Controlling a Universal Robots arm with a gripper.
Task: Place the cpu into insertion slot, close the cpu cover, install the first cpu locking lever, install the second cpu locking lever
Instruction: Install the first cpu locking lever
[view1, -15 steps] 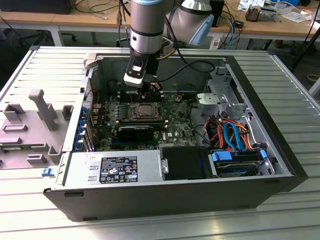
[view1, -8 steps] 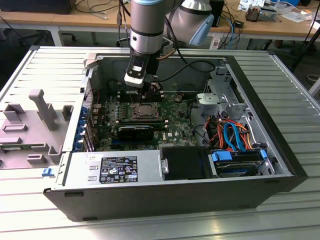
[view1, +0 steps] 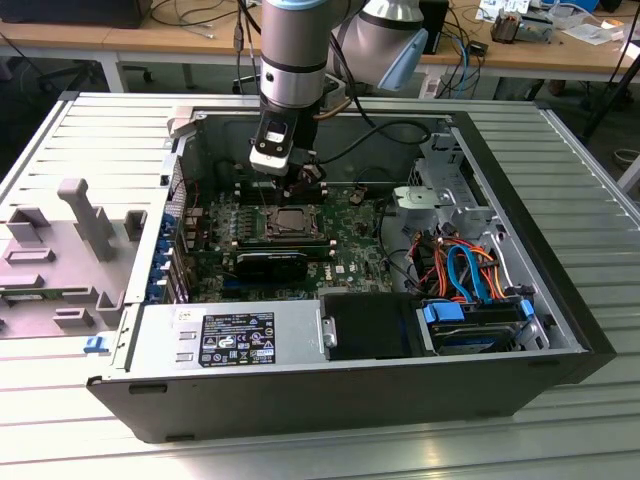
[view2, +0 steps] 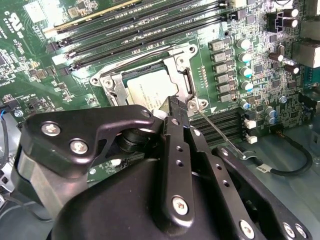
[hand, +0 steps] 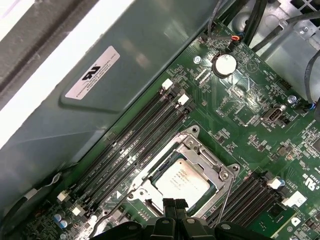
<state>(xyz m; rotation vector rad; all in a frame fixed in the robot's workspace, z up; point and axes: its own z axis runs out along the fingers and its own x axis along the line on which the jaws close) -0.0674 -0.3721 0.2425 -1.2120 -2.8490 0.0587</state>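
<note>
The cpu (view2: 148, 90) (hand: 182, 178) lies flat in the socket on the green motherboard (view1: 345, 262), silver top up. The cpu cover (view2: 112, 84) (hand: 200, 150) is down around it, its window framing the chip. My gripper (view2: 173, 103) (hand: 173, 203) hangs over one corner of the socket, shut with nothing between its fingertips, which touch or nearly touch the cover's edge. In the exterior view the gripper (view1: 303, 187) sits just behind the cpu (view1: 291, 221). One thin wire locking lever (view2: 220, 131) (hand: 226, 196) angles away from the socket beside the fingers. A second locking lever (hand: 131, 192) runs along the opposite side.
Black memory slots (hand: 142, 132) flank the socket on both sides. The open computer case (view1: 520, 215) walls in the board. A power supply (view1: 230, 335) lies at the front, and drives with blue and orange cables (view1: 465, 270) sit at the exterior view's right. Capacitors (view2: 244, 57) stand near the socket.
</note>
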